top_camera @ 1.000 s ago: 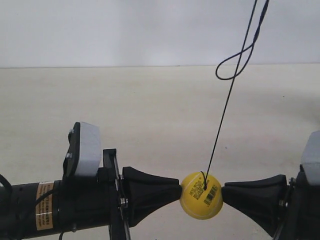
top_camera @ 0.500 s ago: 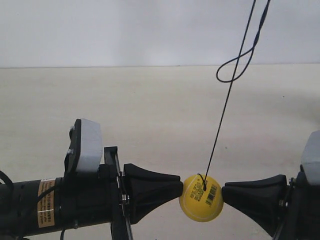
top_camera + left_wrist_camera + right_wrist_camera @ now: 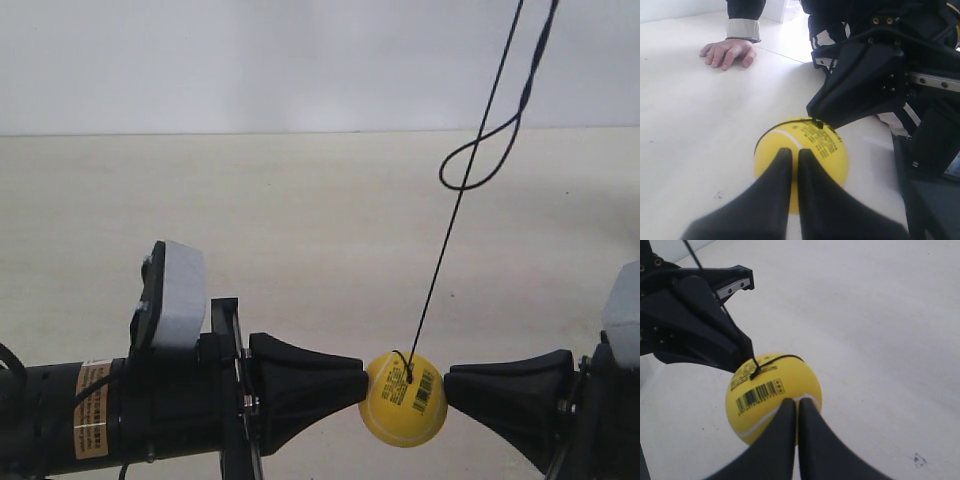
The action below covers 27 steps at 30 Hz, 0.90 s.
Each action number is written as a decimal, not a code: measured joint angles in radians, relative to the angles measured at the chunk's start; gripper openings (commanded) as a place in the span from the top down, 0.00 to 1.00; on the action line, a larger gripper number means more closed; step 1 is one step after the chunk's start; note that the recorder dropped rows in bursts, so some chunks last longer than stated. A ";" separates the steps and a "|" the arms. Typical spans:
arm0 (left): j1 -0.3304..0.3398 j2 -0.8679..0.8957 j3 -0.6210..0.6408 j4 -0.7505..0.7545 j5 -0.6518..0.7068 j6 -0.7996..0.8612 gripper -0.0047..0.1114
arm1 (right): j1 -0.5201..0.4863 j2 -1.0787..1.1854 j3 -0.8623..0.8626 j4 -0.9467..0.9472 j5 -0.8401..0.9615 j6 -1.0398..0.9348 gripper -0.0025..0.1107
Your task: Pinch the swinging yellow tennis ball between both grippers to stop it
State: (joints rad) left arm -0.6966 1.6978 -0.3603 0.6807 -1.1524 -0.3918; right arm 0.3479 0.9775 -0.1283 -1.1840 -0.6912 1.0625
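The left tool (image 3: 791, 152) has its two jaws closed flat together into one wedge, and its tip presses on the yellow tennis ball (image 3: 826, 150). The right tool (image 3: 791, 402) is likewise closed on itself, its tip against the side of the ball that carries the barcode. In the exterior view that sticker faces 3 o'clock, so the right tool is the one entering from 3 o'clock and the left tool the one from 9 o'clock.

The ball hangs above the tabletop (image 3: 250, 220), low in the exterior view at about 5 o'clock, with a wedge touching each flank. The string (image 3: 450, 220) leaves the ball at 12 o'clock and runs straight up toward 1 o'clock.

The pinch looks made, since both tips are in contact and oppose each other. What remains is to hold until the ball is dead. One moment cannot show whether it has stopped.
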 measured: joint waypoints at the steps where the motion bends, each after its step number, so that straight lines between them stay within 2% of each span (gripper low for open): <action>1: 0.000 0.000 0.000 0.002 0.000 0.000 0.92 | 0.000 0.000 0.000 0.000 0.000 0.002 0.98; 13: 0.000 0.000 0.000 0.007 0.002 -0.006 0.92 | 0.000 0.000 0.000 -0.008 0.000 0.008 0.98; 16: 0.000 0.000 0.000 0.007 0.048 -0.006 0.92 | 0.000 -0.007 0.000 -0.008 0.004 -0.007 0.98; 21: 0.000 -0.010 0.000 -0.006 0.106 -0.006 0.92 | 0.000 -0.111 0.000 -0.011 0.042 -0.004 0.98; 27: 0.000 -0.109 0.000 -0.078 0.195 -0.013 0.92 | 0.000 -0.280 0.000 -0.012 0.159 0.040 0.98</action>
State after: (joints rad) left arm -0.6966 1.5887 -0.3603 0.6027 -0.9574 -0.4045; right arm 0.3479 0.6971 -0.1283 -1.1965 -0.5320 1.1029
